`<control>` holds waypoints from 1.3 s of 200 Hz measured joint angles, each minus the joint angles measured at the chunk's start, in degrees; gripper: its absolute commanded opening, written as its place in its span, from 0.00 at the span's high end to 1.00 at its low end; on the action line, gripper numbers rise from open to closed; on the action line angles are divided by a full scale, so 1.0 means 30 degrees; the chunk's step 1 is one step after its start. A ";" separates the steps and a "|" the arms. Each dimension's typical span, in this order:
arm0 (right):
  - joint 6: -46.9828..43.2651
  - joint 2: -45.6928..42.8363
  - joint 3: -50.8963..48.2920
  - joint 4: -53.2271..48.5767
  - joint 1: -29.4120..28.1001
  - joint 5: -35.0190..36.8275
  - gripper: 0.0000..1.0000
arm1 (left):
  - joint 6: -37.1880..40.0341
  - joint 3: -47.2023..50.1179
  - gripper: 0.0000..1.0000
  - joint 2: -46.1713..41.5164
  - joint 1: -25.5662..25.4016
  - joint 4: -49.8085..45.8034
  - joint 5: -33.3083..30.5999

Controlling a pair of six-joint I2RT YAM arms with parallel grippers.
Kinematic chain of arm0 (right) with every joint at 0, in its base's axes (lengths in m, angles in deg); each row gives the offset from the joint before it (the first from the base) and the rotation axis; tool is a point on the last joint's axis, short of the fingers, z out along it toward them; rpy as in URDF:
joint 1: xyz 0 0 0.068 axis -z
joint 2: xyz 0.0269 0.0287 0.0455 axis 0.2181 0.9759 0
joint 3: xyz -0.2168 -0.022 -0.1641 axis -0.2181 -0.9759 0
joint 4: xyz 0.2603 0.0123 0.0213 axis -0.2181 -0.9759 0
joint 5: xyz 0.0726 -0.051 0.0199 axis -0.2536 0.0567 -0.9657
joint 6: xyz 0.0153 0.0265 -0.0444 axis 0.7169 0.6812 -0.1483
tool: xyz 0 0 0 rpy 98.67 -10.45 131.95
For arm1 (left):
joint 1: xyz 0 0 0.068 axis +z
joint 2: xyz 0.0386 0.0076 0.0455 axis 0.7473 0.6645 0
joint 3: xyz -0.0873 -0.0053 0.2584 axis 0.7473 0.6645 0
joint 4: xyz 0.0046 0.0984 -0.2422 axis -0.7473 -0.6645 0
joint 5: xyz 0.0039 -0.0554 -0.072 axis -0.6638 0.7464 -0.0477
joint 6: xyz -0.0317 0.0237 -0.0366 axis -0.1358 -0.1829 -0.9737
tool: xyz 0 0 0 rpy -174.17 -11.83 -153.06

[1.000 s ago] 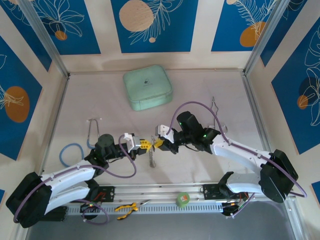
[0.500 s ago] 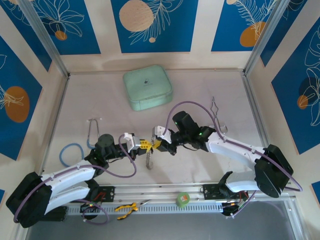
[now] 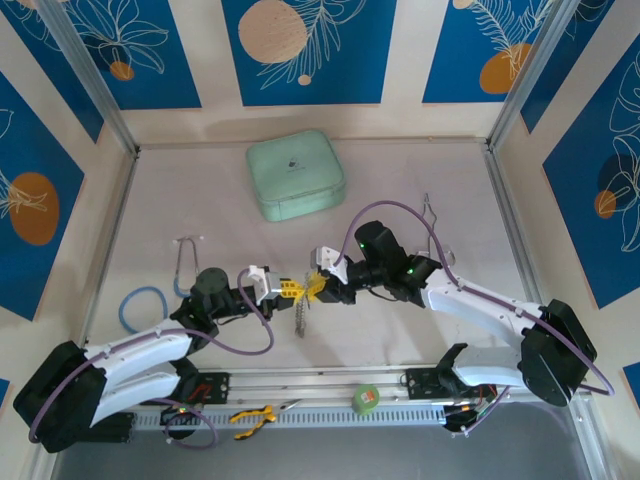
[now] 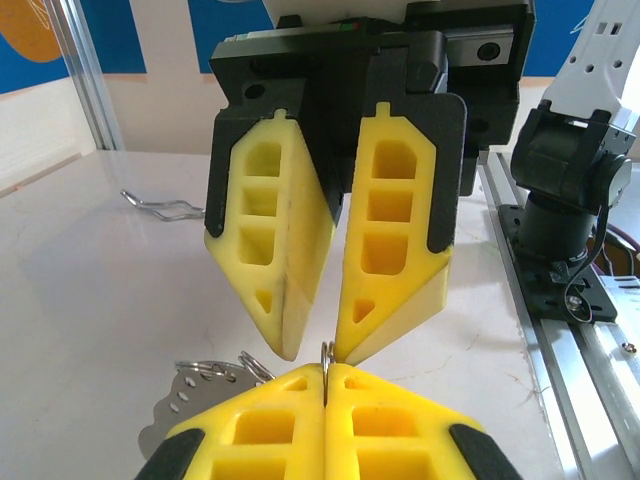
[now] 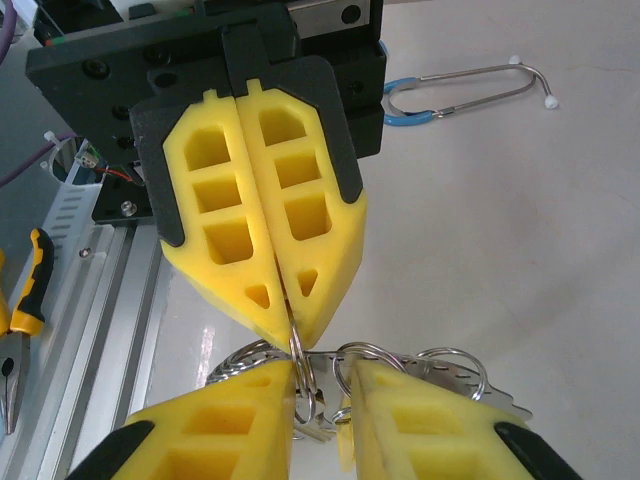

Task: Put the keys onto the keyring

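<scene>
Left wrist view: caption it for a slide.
Shut left jaws pinch the keyring edge-on; right jaws slightly parted opposite.

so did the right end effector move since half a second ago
Yes, slightly. Against the mint-green case, the right end effector has pulled back to the right, away from the left end effector.

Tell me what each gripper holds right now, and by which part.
The left gripper pinches the keyring by its thin wire rim, between its fingertips. The right gripper has its fingers apart around that ring, seemingly gripping nothing.
</scene>
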 measured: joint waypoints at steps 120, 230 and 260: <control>0.0051 0.0678 0.0051 0.0284 -0.0051 -0.0444 1.00 | -0.0124 -0.0007 0.79 0.0117 0.0007 0.0117 -0.0481; -0.4758 0.2426 0.5632 -0.8087 -0.1435 0.3708 1.00 | 0.2076 -0.2448 0.84 -0.1166 -0.0029 -0.6732 -0.1537; -0.5384 0.2732 0.6324 -0.9005 -0.1851 0.4262 1.00 | 0.2120 -0.2652 0.90 -0.0918 -0.0051 -0.7147 -0.1421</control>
